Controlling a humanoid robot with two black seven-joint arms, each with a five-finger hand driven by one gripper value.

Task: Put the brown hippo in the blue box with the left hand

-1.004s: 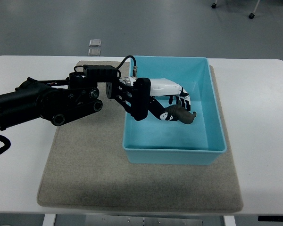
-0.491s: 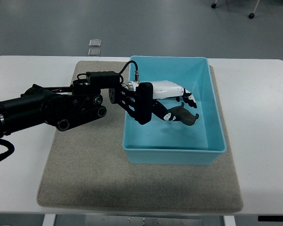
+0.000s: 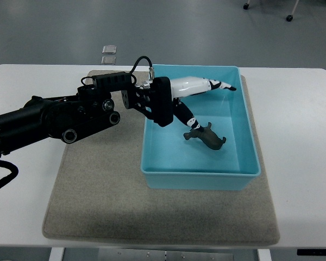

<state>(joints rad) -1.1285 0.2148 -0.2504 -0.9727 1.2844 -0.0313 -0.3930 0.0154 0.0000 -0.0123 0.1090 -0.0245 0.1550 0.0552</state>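
Lying in box: small brown hippo figure (image 3: 206,136), dull matte surface, lumpy body with stubby legs, resting on the floor of the light blue rectangular plastic box (image 3: 249,122), right of centre, clear of all four walls.
Box: smooth, glossy, thin rolled rim, open top; sits on the beige felt-like mat (image 3: 98,190), towards the mat's far right part, with its right wall near the mat's right edge.
Left hand: white-and-black jointed left hand (image 3: 204,92) held over the far half of the box; fingers stretched out straight towards the far right corner, thumb angled down towards the hippo; nothing held. Whether the thumb tip touches the hippo cannot be told.
Left arm: black, bulky, matte housings with a looping cable, entering from the left across the mat.
Mat: rounded corners, coarse weave, lying on the white smooth table (image 3: 299,163).
Open room: bare mat near and left of the box; wide bare table strip to the right; box floor free on its left and near side.
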